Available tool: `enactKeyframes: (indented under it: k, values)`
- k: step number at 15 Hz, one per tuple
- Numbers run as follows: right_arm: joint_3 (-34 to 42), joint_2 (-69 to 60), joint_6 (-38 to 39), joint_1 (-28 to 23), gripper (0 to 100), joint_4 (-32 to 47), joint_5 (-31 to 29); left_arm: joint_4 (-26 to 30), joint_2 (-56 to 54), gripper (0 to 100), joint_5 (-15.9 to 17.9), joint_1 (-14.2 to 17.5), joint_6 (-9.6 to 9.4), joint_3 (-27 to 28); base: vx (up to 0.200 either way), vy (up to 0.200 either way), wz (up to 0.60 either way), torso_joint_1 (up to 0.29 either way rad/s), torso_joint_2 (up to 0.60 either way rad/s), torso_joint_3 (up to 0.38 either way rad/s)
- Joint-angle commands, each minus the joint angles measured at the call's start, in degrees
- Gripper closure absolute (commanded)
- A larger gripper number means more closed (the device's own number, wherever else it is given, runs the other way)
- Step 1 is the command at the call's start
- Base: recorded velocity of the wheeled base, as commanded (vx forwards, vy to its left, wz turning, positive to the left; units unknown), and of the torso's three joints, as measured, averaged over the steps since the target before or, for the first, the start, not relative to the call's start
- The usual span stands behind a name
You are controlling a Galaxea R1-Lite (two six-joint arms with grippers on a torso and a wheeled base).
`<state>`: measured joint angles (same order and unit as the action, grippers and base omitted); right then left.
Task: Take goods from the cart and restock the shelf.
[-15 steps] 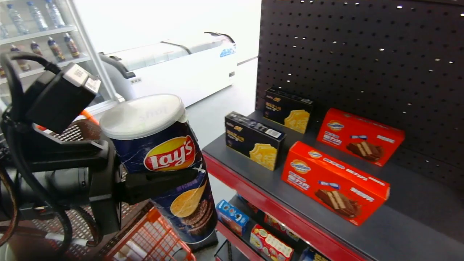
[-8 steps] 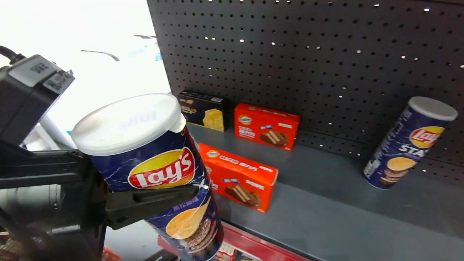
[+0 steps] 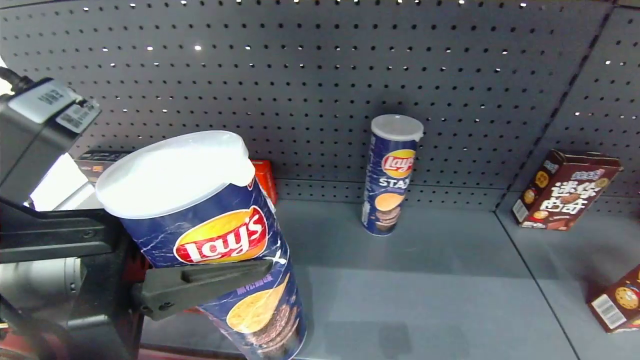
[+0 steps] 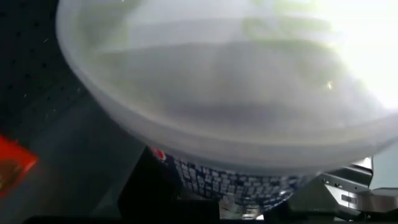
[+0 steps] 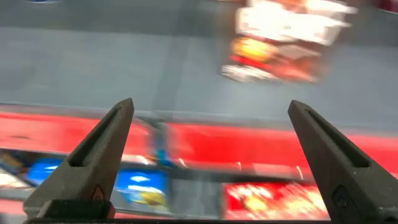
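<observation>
My left gripper (image 3: 215, 267) is shut on a tall blue chip can (image 3: 215, 235) with a white plastic lid. It holds the can upright but slightly tilted over the front left of the grey shelf board (image 3: 425, 290). One black finger (image 3: 200, 285) crosses the can's front; the other is hidden behind it. In the left wrist view the can's lid (image 4: 236, 93) looms close above its blue body (image 4: 236, 183). A second, matching can (image 3: 392, 182) stands upright against the pegboard, to the right of the held can. My right gripper (image 5: 214, 162) is open and holds nothing, near the shelf's red front edge (image 5: 249, 143).
An orange box (image 3: 265, 177) and a dark box (image 3: 97, 160) sit behind the held can. Two brown cookie boxes (image 3: 567, 190) (image 3: 617, 305) lie on the neighbouring shelf section at right. Bare board lies between the two cans and in front of the standing one. Packets fill the lower shelf (image 5: 143, 190).
The head view has swung right along the shelf, away from the cart, so the standing can and cookie boxes came into sight. The can stays clamped in my left gripper.
</observation>
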<state>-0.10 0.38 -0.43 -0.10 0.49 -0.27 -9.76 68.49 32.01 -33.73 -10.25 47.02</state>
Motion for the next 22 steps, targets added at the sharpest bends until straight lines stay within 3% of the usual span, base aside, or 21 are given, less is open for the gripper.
enactKeyframes:
  k: [1, 22]
  values:
    - [0.0, 0.1, 0.0, 0.0, 0, 0.0, 0.0, 0.0, 0.1, 100, 0.0, 0.2, -0.03, -0.2, 0.0, 0.0, 0.0, 0.0, 0.0, 0.0]
    - [-0.1, 0.1, -0.4, 0.0, 0, 0.1, 0.3, -0.3, 0.1, 100, -0.3, 0.5, 0.14, -2.5, 0.0, 0.0, -0.06, 0.001, 0.0, 0.0]
